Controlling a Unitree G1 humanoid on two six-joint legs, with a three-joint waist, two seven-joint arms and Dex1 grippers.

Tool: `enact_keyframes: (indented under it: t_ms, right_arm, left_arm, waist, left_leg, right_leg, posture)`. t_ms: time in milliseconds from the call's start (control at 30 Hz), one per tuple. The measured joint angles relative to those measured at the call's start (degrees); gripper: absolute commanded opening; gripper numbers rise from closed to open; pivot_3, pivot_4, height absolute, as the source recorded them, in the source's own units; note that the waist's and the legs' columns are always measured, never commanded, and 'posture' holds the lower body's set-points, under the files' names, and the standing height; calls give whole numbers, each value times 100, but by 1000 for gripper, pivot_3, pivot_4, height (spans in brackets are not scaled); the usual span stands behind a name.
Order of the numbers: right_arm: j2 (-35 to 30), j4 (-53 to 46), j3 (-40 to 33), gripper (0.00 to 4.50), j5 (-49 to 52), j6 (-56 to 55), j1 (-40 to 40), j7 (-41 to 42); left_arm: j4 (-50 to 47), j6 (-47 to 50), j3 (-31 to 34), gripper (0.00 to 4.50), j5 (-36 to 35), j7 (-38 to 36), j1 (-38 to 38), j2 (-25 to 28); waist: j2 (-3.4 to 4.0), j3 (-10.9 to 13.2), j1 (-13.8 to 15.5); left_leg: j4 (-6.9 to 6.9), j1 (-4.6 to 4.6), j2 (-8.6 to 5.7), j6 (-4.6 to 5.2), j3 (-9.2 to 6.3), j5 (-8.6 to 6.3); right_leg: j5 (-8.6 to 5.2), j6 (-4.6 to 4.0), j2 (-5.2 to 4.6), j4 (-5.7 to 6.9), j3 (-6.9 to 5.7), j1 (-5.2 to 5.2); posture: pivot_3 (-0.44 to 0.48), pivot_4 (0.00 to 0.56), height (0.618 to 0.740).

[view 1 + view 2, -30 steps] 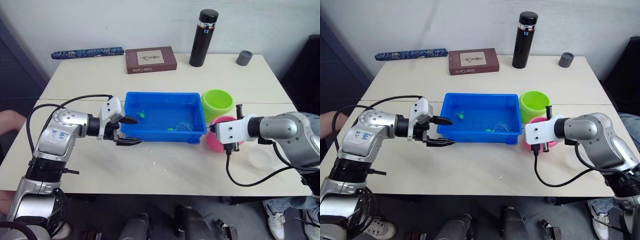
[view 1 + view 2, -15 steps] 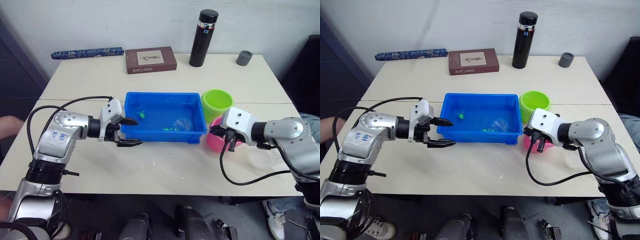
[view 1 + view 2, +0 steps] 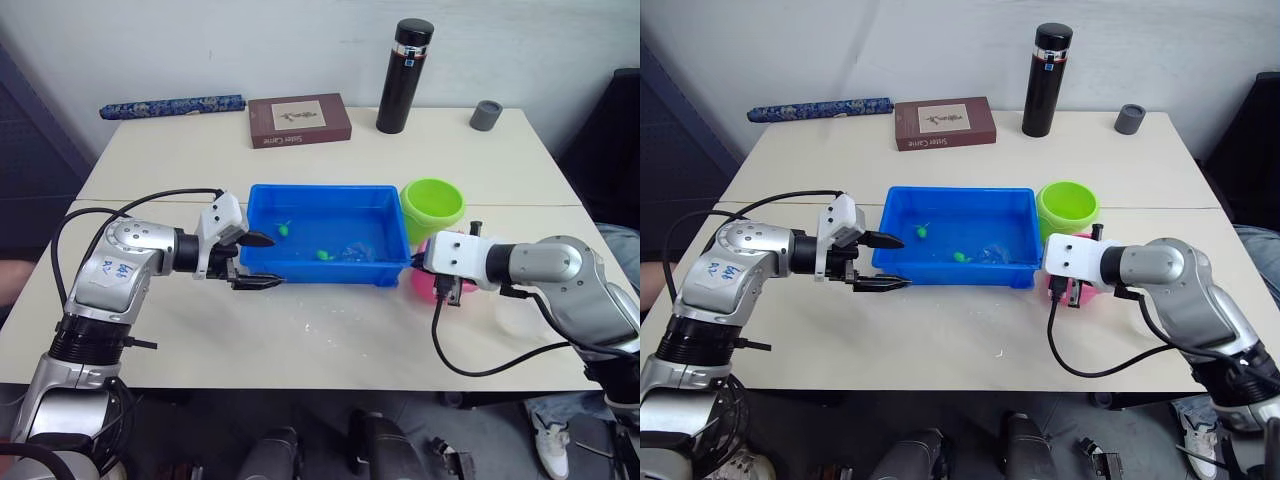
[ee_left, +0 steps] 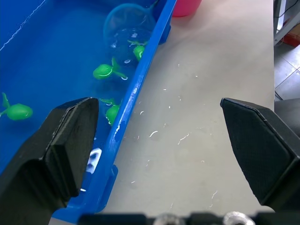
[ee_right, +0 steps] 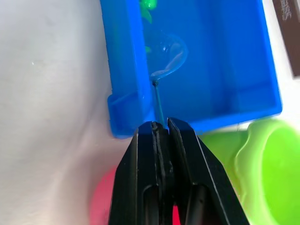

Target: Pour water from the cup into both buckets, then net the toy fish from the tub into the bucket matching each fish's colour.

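Net (image 5: 165,58), its hoop dipped in the blue tub (image 3: 262,210) seemingly beside green fish (image 4: 107,71), handle pinched by right gripper (image 5: 161,129); left gripper (image 3: 258,262) spread astride the tub's corner.

The left arm was bent at the elbow, forearm level, its left gripper (image 3: 256,262) spread wide and pointing rightward. The right arm reached inward, forearm level, its right gripper (image 5: 161,125) pressed closed, fingers (image 5: 183,140) parallel.

cream table (image 3: 300,330) against white wall (image 3: 250,40)
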Motion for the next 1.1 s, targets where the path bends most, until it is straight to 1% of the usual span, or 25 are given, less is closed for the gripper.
enact_keyframes:
  t_ms: [67,167,433,533,633,733,900,1100]
  right_arm:
    - [144,240,99,0,-39,-201,-91,53]
    - [370,416,99,0,86,-51,-156,129]
    - [697,-12,-532,0,1192,2055,-163,194]
    - [745,-261,-810,0,1665,3154,-164,47]
    - [797,-393,-1006,0,1958,3804,-164,-128]
    - [964,-417,-1210,0,2217,4323,-158,-401]
    - [1104,-507,-1508,0,2525,4733,-156,-804]
    - [1114,-809,-2476,0,2811,5174,-181,-1505]
  left_arm:
    - [-2,3,1,4482,0,12,6,4]
    - [-2,5,1,4482,-1,51,22,4]
    - [-1,-2,30,4482,-1,73,58,10]
    - [26,-16,52,4482,-1,128,56,-7]
    - [146,-9,55,4482,-3,220,20,-79]
    - [289,6,74,4482,-4,360,-178,-178]
    - [455,2,185,4482,-18,393,-339,-265]
    - [632,208,278,4482,-326,501,-583,-684]
  waist:
    - [0,0,2]
    - [0,0,5]
    - [0,0,22]
    - [0,0,23]
    - [0,0,24]
    - [0,0,24]
    - [0,0,21]
    - [0,0,39]
  left_leg:
    - [0,0,0,0,0,0]
    - [1,-1,0,0,-1,0]
    - [1,-2,1,0,-5,0]
    - [0,-2,1,0,-6,0]
    - [0,-2,0,0,-6,0]
    - [0,-3,0,0,-6,0]
    - [-1,-3,-1,0,-5,0]
    - [1,-4,-2,0,-6,0]
  right_leg:
    - [0,0,0,0,0,0]
    - [0,0,0,0,-1,1]
    - [0,0,-1,0,-2,1]
    - [0,0,-2,0,-2,1]
    - [0,0,-2,0,-2,2]
    - [0,0,-2,1,-2,1]
    - [0,0,-2,1,-2,0]
    - [0,0,-5,3,-2,0]
  posture:
    - [0,150,740]
    - [0,150,740]
    - [0,150,740]
    - [0,150,740]
    - [0,150,740]
    - [0,150,740]
    - [0,150,740]
    - [0,150,740]
